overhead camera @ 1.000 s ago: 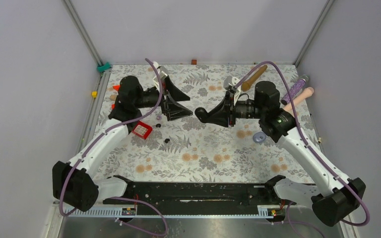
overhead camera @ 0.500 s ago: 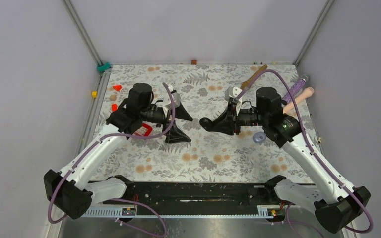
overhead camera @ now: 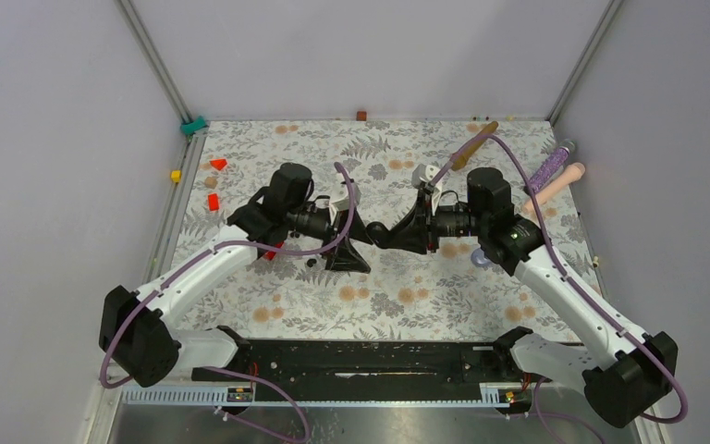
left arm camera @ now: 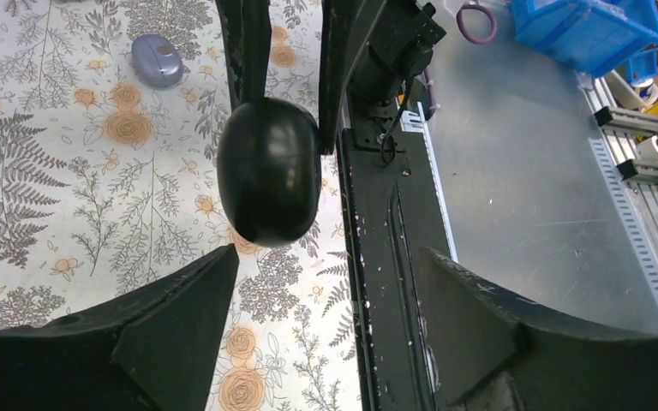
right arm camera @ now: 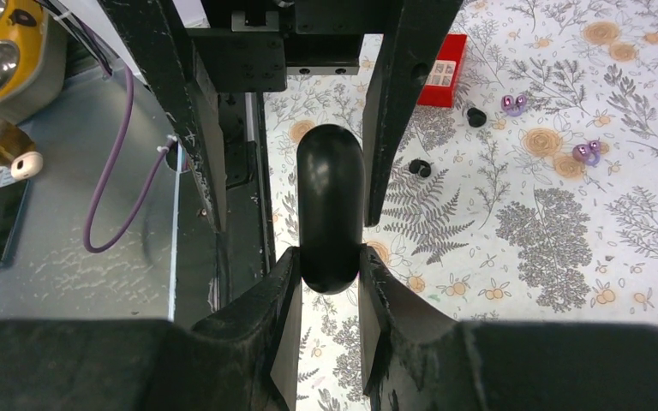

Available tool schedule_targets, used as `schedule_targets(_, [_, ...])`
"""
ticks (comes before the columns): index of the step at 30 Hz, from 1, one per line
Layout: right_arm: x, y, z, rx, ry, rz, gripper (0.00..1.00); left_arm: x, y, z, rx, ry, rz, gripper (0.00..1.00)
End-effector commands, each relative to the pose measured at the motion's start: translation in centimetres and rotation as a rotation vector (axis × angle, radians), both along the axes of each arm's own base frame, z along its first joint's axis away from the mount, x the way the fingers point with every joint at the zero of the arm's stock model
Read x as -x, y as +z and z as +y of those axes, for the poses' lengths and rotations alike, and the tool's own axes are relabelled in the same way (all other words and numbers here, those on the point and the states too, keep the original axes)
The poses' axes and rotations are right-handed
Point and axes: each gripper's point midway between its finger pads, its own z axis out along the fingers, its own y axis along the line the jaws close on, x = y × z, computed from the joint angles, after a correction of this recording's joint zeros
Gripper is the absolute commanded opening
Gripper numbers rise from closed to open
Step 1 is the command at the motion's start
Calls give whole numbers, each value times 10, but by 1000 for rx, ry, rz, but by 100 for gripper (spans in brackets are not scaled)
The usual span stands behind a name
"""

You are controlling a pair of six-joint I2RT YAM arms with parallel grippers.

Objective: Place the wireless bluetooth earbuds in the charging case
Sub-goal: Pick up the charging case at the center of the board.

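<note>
While the right tool (right arm camera: 330, 257) is clamped on one end of the black charging case (right arm camera: 330, 205) and holds it in the air over the middle of the table (overhead camera: 407, 296), the left tool (left arm camera: 326, 265) faces it with jaws spread wide and nothing in them. Its fingers (right arm camera: 398, 111) flank the case's free end, with no contact visible.

The case looks closed; no lid gap can be made out. None of the earbuds is in it. All four lie on the left half of the table, near the red tray (right arm camera: 444, 73): two black buds (right arm camera: 476, 116) closest to it and two pale purple buds (right arm camera: 514, 104) near them. A lavender case (left arm camera: 157, 60) rests on the right half of the table.

The step in hand is judged to be preparation of the case, either a two-arm opening or a hand-over, with insertion not yet begun. The next move calls for the left tool to close squarely on the free end. The smooth, rounded shell could slip or twist if it is pinched off-centre.
</note>
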Motion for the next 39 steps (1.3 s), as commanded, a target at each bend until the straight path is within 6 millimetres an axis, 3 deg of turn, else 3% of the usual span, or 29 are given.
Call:
schedule_targets(1, [-2,15,10,-68,16,-28,11,-9,17,-9,77,30,-25,74])
schedule_targets(11, [2,4,18,-38,42,-21,11,-10,18,-12,92,38,6,65])
schedule_targets(15, [0,2,17,-30,25,-38,11,-9,18,-12,92,34,7,52])
schedule_targets(26, [2,-5,19,7,31,-69,11,-10,18,-14,92,30,40,40])
schedule_targets(31, [-1,-5,19,8,17,-75,11,-10,18,-15,92,27,43,28])
schedule_targets(34, [-4,-3,20,6,0,-76,11,-9,18,-15,92,26,43,29])
schedule_targets(39, [-6,-2,20,4,-10,-76,11,-8,18,-14,93,19,44,45])
